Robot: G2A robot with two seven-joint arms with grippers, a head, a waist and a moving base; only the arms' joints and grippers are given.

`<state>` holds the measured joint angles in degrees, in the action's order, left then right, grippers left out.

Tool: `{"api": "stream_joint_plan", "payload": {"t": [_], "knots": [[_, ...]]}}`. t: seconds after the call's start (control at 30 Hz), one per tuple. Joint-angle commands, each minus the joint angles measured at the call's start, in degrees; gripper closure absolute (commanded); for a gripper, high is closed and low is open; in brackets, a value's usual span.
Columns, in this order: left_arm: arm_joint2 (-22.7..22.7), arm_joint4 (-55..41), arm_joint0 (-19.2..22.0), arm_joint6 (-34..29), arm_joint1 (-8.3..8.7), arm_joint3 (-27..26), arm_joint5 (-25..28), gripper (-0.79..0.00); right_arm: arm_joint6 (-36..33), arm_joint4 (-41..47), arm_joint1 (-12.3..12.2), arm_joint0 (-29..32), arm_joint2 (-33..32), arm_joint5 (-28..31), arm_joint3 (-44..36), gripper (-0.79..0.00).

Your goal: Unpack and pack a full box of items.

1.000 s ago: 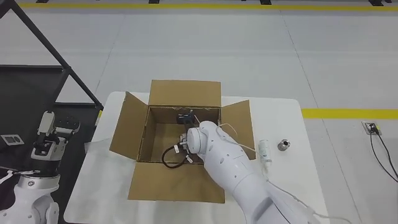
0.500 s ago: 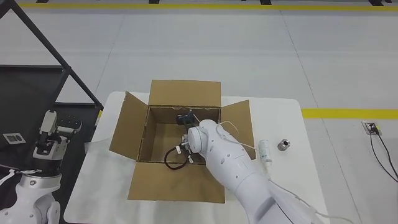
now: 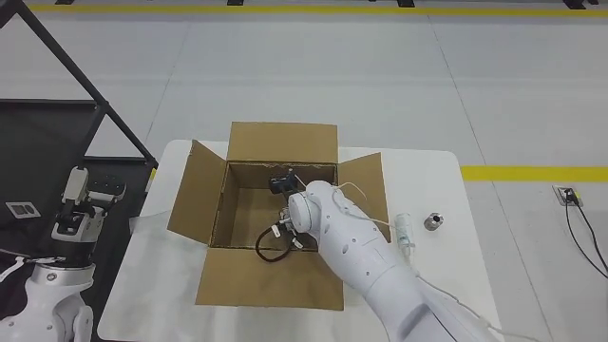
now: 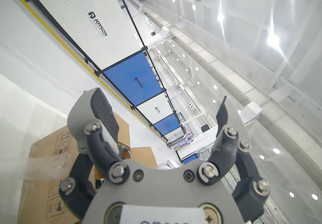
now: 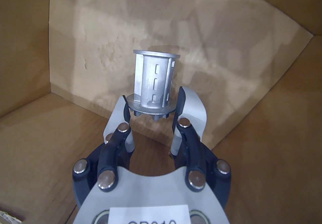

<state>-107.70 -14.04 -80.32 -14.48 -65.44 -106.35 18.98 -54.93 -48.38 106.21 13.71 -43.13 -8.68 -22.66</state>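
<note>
Right gripper [image 5: 152, 105] is clamping the metal cylinder part [image 5: 154, 76] by its lower flange, deep inside the box [image 5: 45, 139]. Looks like the unpack step. Next move: opening and re-closing on the part, staying inside the box. Left gripper [image 4: 162, 106] is idling wide open beside the table [image 3: 427, 166].

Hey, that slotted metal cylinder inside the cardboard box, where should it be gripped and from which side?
Take the metal cylinder by its wide toothed flange, approaching from the side, across its axis, as the right end effector does: its fingers bracket that rim on opposite sides, leaving the slotted body free.
</note>
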Motion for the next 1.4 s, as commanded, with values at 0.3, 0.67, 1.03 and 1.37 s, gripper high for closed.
{"api": "stream_joint_plan", "payload": {"t": [0.3, 0.67, 1.03, 1.37], "knots": [[0.6, 0.6, 0.4, 0.0, -0.10, -0.1, -0.1, -0.785, -5.8, -4.8, -2.7, 3.2, -1.6, -3.8, -7.6, -0.785], [0.3, 0.5, 0.0, 0.0, -0.18, -0.2, 0.0, -0.785, -3.2, -5.9, -3.8, 4.2, -3.6, -1.7, -8.8, -0.785], [-0.6, 0.0, -0.5, 0.2, -0.26, 0.2, 0.5, -0.785, 6.5, -3.6, -2.1, 3.0, -3.4, 4.5, -1.2, -0.594], [-0.7, -0.2, -0.5, -0.2, -0.32, 0.2, 0.8, -0.785, 9.1, -3.0, -0.4, 1.6, -2.9, 5.0, 4.1, -0.163]]}}
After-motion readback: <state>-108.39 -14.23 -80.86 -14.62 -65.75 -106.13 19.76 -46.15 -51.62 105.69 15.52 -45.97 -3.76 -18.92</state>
